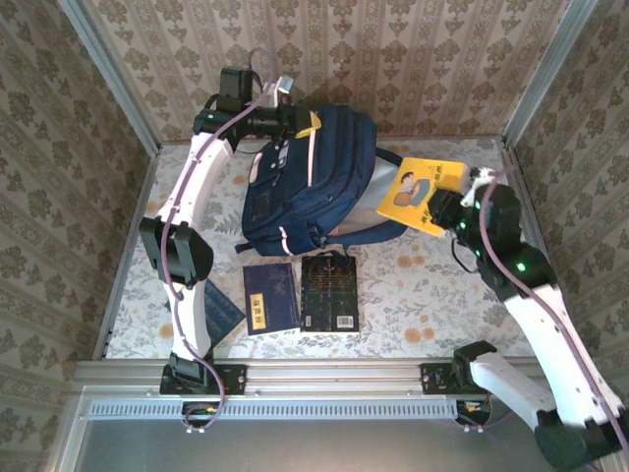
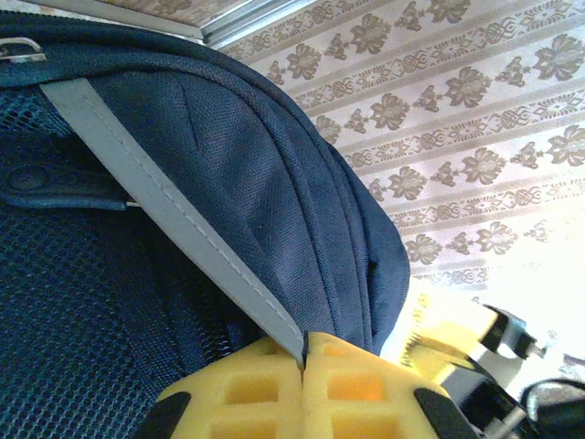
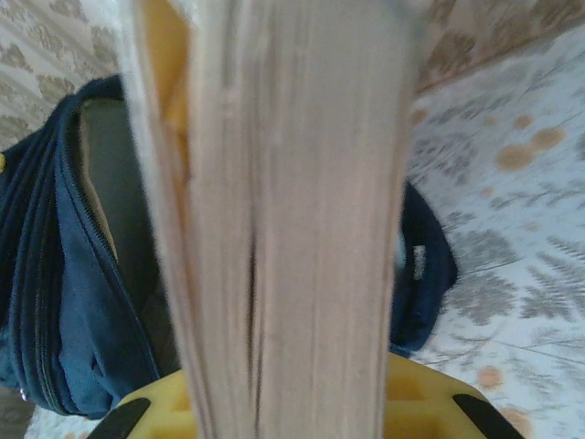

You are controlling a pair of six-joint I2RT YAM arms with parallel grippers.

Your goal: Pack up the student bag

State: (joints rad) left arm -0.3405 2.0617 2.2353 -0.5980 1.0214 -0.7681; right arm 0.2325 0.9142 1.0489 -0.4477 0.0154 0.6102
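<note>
Bag (image 1: 310, 177) lies between both grippers; left gripper (image 2: 303, 357) is clamped on its top trim, its open mouth just ahead of the right gripper (image 1: 447, 211). Yellow book (image 1: 415, 190) is pinched by the right gripper, not yet inside. Dark book (image 1: 329, 293) and blue book (image 1: 270, 298) wait unpacked. Packing looks barely begun.

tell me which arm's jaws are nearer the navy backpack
Left. The left jaws are clamped on the top of the backpack; the right jaws hold a yellow book close beside it.
</note>
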